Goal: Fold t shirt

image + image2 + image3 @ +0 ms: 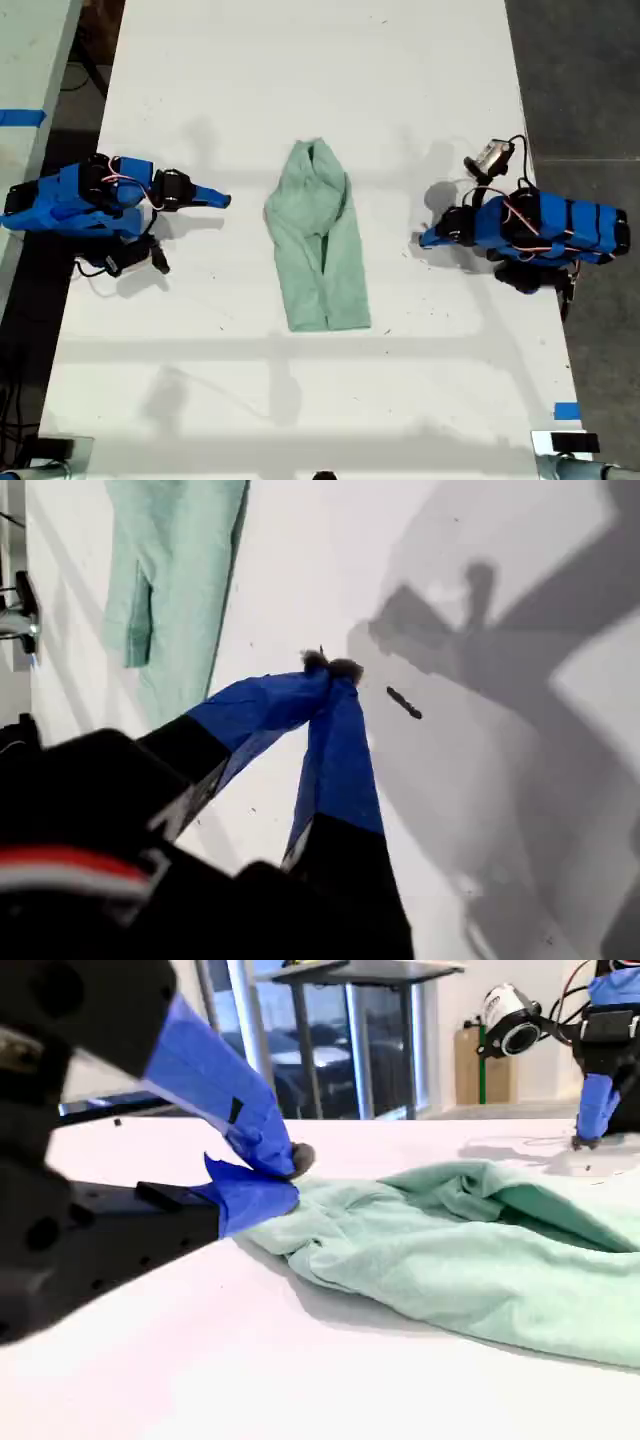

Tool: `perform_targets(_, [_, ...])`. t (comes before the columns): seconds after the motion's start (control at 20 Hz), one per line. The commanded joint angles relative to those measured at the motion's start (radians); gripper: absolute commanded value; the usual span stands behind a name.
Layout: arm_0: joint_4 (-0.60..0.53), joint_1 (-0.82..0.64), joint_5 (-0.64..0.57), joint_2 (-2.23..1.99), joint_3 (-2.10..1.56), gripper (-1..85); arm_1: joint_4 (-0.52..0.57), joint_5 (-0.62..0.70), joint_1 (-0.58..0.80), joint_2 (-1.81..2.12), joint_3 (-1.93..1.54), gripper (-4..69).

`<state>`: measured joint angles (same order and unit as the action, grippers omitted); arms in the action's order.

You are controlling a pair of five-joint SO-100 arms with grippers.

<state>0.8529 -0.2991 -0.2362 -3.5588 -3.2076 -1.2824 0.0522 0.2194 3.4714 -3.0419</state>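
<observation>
Shirt (318,240) mid-table, betw. both grippers, held by neither.
Long axis runs top-to-bottom in exterior view; my second gripper (224,200) prob. slightly nearer than my first gripper (425,238). Both jaws closed, empty.

A white table (200,380) is carrying everything; the t shirt (318,240) is lying folded lengthwise at its centre, and two blue arms are reaching over it, one at the exterior view's left (90,200), one at the right (540,228)
</observation>
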Motion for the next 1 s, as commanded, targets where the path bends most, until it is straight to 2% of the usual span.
perform_targets(0.0, [-0.048,0.057,0.118,0.448,0.270,0.0,0.087,0.029,0.003,-0.330,0.192,-2.2])
perform_targets(0.05, [-0.080,0.184,0.199,0.753,0.460,1.4,0.124,0.020,-0.048,-0.552,0.325,-2.2])
perform_targets(0.1, [-0.083,0.262,0.275,1.039,0.653,7.3,0.184,0.040,-0.109,-0.736,0.448,-2.1])
perform_targets(0.15, [-0.023,0.324,0.347,1.284,0.870,12.2,0.213,0.040,-0.170,-0.884,0.569,0.8])
perform_targets(0.25, [0.121,0.419,0.443,1.678,1.301,16.5,0.241,-0.012,-0.276,-1.091,0.755,9.0])
perform_targets(0.3, [0.189,0.472,0.535,1.839,1.496,22.5,0.259,-0.035,-0.321,-1.161,0.810,11.5])
perform_targets(0.4, [0.385,0.555,0.574,2.146,1.914,25.7,0.259,-0.071,-0.385,-1.270,0.900,11.7])
perform_targets(0.45, [0.445,0.588,0.574,2.270,2.094,25.6,0.259,-0.087,-0.414,-1.325,0.945,11.7])
perform_targets(0.55, [0.445,0.604,0.581,2.407,2.218,24.5,0.253,-0.107,-0.468,-1.454,1.057,12.0])
perform_targets(0.8, [0.359,0.557,0.597,2.511,2.218,23.5,0.209,-0.107,-0.532,-1.740,1.331,15.0])
perform_targets(0.95, [0.344,0.515,0.603,2.533,2.217,21.4,0.164,-0.115,-0.552,-1.871,1.466,15.3])
